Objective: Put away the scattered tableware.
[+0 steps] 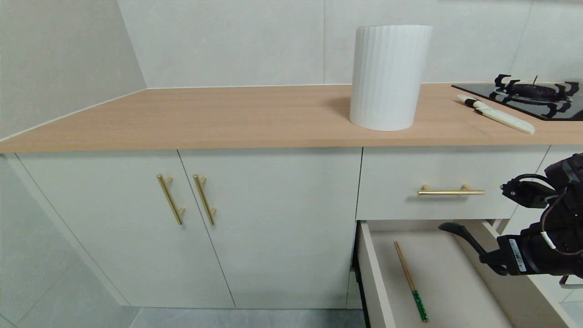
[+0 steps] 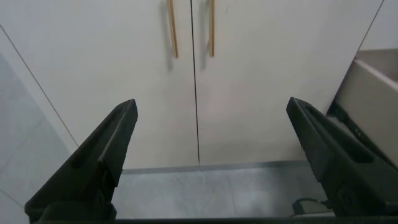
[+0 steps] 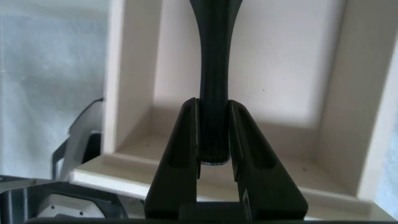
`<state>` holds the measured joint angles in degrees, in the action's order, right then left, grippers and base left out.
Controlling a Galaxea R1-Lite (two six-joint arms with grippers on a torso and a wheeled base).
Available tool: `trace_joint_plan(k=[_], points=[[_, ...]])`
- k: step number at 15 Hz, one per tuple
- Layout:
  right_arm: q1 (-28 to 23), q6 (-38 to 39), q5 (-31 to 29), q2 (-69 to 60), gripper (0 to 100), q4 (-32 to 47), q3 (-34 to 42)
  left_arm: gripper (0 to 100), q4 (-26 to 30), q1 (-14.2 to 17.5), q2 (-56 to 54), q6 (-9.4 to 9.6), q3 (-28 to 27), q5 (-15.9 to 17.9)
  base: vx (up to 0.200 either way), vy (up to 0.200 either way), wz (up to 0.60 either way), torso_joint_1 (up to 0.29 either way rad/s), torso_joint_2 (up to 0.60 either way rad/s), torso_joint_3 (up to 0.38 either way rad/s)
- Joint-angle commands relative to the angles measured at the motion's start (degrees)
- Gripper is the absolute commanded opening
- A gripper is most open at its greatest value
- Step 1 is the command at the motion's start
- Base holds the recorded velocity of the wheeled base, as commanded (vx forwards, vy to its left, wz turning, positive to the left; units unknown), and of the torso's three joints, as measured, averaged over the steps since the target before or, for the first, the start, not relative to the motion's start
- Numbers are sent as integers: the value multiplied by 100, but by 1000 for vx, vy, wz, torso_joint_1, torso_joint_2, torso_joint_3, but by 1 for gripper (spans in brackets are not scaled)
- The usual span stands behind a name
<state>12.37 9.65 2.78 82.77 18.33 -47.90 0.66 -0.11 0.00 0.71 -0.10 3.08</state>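
A black spoon-like utensil [image 1: 457,229] hangs by its handle over the open lower drawer [image 1: 371,273], near the drawer's back right. My right gripper [image 1: 494,263] is shut on the end of that handle. In the right wrist view the gripper [image 3: 213,124] clamps the black handle [image 3: 211,50] above the pale drawer floor [image 3: 286,62]. A pair of wooden chopsticks with green ends [image 1: 410,280] lies inside the drawer. A white-handled knife [image 1: 496,114] lies on the wooden counter. My left gripper [image 2: 211,106] stands open and empty, low in front of the cabinet doors [image 2: 249,93].
A tall white ribbed container [image 1: 387,77] stands on the counter [image 1: 205,118]. A black gas hob [image 1: 533,93] sits at the far right behind the knife. Above the open drawer is a shut drawer with a gold handle [image 1: 451,192]. The two cabinet doors have gold handles [image 1: 171,199].
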Motion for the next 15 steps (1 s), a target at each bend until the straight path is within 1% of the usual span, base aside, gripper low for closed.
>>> trace_joint_plan(k=[1,5,8,9,11,12,14,15], points=[[2,1,3,46,0,-5,0,100,4,2,0,0,1,-1,0,0,0,-61,246,173],[2,1,3,72,0,-5,0,100,-4,2,0,0,1,-1,0,0,0,-14,69,47],[2,-7,-287,564,0,-164,17,100,4,2,0,0,1,-1,0,0,0,0,0,0],[2,-7,-542,934,0,-418,131,100,4,2,0,0,1,-1,0,0,0,0,0,0],[-7,28,-770,1558,0,-1025,237,100,4,2,0,0,1,-1,0,0,0,0,0,0],[-7,54,-963,2023,0,-1526,325,100,4,2,0,0,1,-1,0,0,0,0,0,0],[-7,124,-1043,2603,0,-2273,501,100,4,2,0,0,1,-1,0,0,0,0,0,0],[-7,160,-1043,2700,0,-2405,527,100,-4,2,0,0,1,-1,0,0,0,0,0,0]])
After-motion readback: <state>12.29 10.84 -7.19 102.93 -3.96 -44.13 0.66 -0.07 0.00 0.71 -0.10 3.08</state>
